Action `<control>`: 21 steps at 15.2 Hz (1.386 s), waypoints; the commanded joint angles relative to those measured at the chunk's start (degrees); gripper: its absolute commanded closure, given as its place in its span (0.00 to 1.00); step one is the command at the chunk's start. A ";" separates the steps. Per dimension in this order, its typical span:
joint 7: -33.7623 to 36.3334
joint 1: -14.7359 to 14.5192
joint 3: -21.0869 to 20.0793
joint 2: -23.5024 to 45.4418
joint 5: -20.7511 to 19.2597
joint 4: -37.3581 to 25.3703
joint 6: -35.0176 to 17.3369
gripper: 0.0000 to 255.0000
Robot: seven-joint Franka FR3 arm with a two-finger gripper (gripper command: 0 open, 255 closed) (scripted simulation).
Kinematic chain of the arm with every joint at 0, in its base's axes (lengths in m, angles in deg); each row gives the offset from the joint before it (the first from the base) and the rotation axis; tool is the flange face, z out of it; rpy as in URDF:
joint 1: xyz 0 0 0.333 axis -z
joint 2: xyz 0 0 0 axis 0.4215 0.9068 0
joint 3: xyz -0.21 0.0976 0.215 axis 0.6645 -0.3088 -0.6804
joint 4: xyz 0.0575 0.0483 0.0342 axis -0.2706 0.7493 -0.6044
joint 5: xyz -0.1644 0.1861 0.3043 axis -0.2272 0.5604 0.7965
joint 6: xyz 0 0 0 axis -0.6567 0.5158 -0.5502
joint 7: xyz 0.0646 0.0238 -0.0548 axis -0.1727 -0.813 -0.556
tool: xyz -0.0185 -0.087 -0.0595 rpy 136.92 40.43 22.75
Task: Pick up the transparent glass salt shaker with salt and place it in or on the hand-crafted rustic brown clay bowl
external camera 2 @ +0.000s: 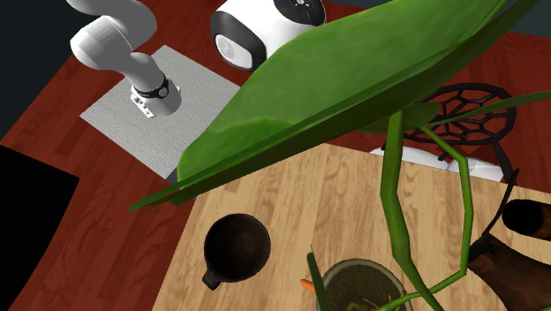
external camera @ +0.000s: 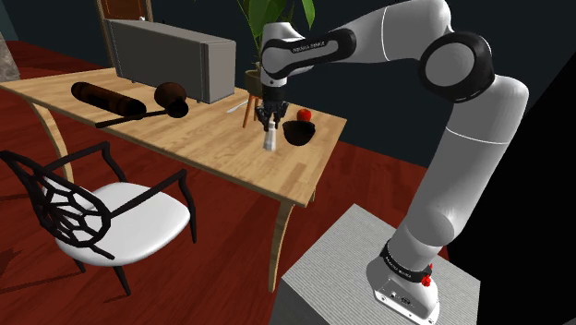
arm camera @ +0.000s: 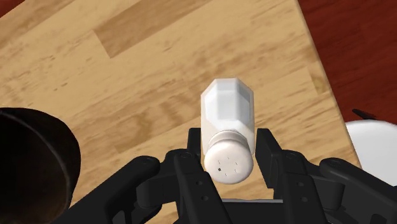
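Over the tabletop (external camera: pixel 212 138) the arm (external camera: pixel 462 138) is reaching out near the short edge where the bowl (external camera: pixel 298 132) is sitting, and yeah, the gripper (external camera: pixel 270 123) is clamping the white shaker (external camera: pixel 270 141) by its cap, just beside that bowl.

**Behind the Leaf and Past the Edges**

In the second exterior view a broad green leaf (external camera 2: pixel 353 79) covers part of the arm (external camera 2: pixel 256 31), part of the chair (external camera 2: pixel 477 106) and one edge of the tabletop (external camera 2: pixel 291 194). The plant pot (external camera 2: pixel 358 284) is cut off by the bottom edge. A dark thing (external camera 2: pixel 530 216) is cut off by the right edge, and what it is cannot be told.

In the wrist view the salt shaker (arm camera: pixel 228 108) has its neck in plain view between the fingers of the gripper (arm camera: pixel 229 135) clasping it. The dark bowl (arm camera: pixel 32 165) runs off the picture's edge.

In the shoulder view a red apple sits behind the bowl, at the tabletop's end nearest the stand (external camera: pixel 342 268).
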 commanded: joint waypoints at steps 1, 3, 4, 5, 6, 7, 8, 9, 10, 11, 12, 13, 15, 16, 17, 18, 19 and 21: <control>-0.15 0.01 -0.01 -0.65 0.11 -0.79 1.47 1.00; -0.27 0.00 -0.03 -0.92 0.18 -2.00 2.93 1.00; -0.33 0.00 -0.03 -1.04 0.21 -2.63 3.67 1.00; -0.39 -0.01 -0.04 -1.14 0.24 -3.27 4.41 1.00; -0.45 -0.01 -0.05 -1.23 0.27 -3.92 5.15 1.00; -0.51 -0.02 -0.05 -1.31 0.30 -4.59 5.90 1.00; -0.56 -0.03 -0.06 -1.37 0.32 -5.28 6.65 1.00; -0.62 -0.03 -0.06 -1.43 0.34 -5.98 7.40 1.00; -0.67 -0.04 -0.07 -1.47 0.36 -6.70 8.16 1.00; -0.72 -0.05 -0.08 -1.49 0.37 -7.43 8.92 1.00; -0.77 -0.06 -0.08 -1.51 0.39 -8.18 9.68 1.00; -0.82 -0.07 -0.09 -1.51 0.40 -8.95 10.45 1.00; -2.11 0.61 0.46 -1.04 0.40 -10.26 11.19 1.00; -3.37 1.29 1.00 -0.51 0.39 -11.18 11.49 1.00; -4.62 1.97 1.54 0.07 0.39 -12.18 11.82 1.00; -5.86 2.65 2.07 0.71 0.40 -13.26 12.16 1.00; -7.09 3.33 2.58 1.42 0.42 -14.43 12.54 1.00; -9.54 4.70 3.57 3.00 0.48 -17.03 13.37 1.00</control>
